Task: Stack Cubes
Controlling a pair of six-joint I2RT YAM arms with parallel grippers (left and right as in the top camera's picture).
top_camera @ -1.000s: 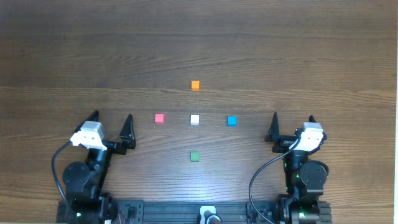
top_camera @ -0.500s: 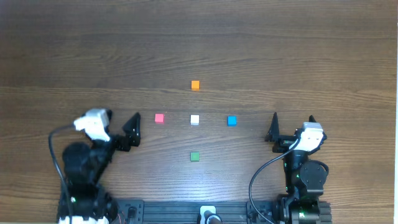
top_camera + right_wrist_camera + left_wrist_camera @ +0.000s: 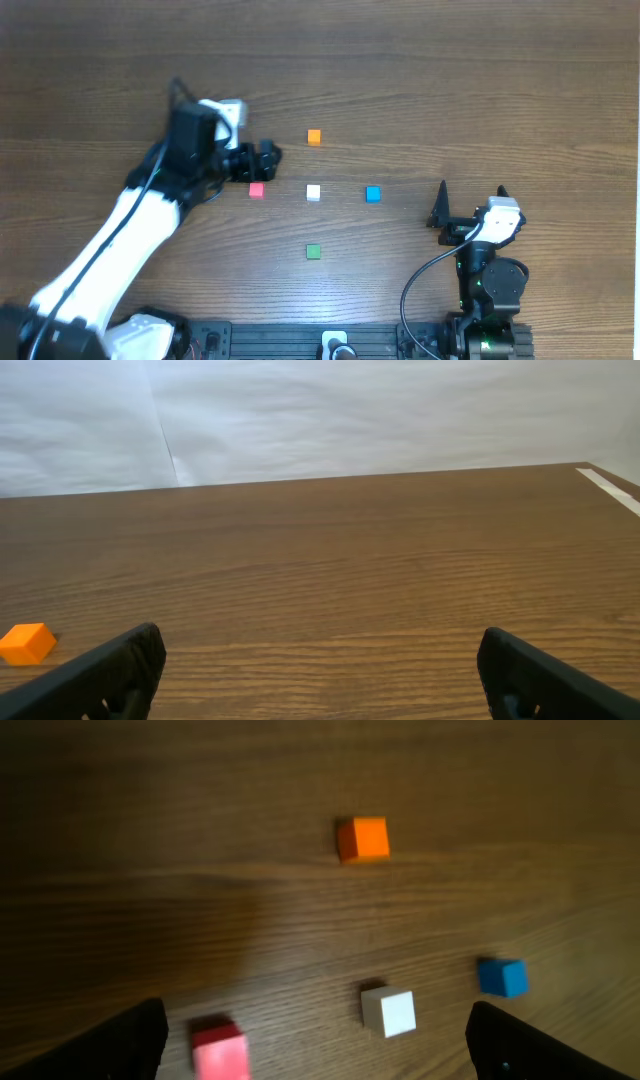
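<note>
the green cube (image 3: 313, 252) lies nearest, in the middle of the table (image 3: 520, 90). the right gripper (image 3: 471, 190) is at the near right, its fingers wide apart and empty. farther is a row from left to right: pink cube (image 3: 256, 189), white cube (image 3: 313, 192), blue cube (image 3: 373, 193). the left gripper (image 3: 262, 160) is near the pink cube, also wide and empty. the orange cube (image 3: 314, 137) is farthest.

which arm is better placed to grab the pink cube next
Left. The left claw is open right by the pink cube; the right claw sits back near its base, apart from every cube.
</note>
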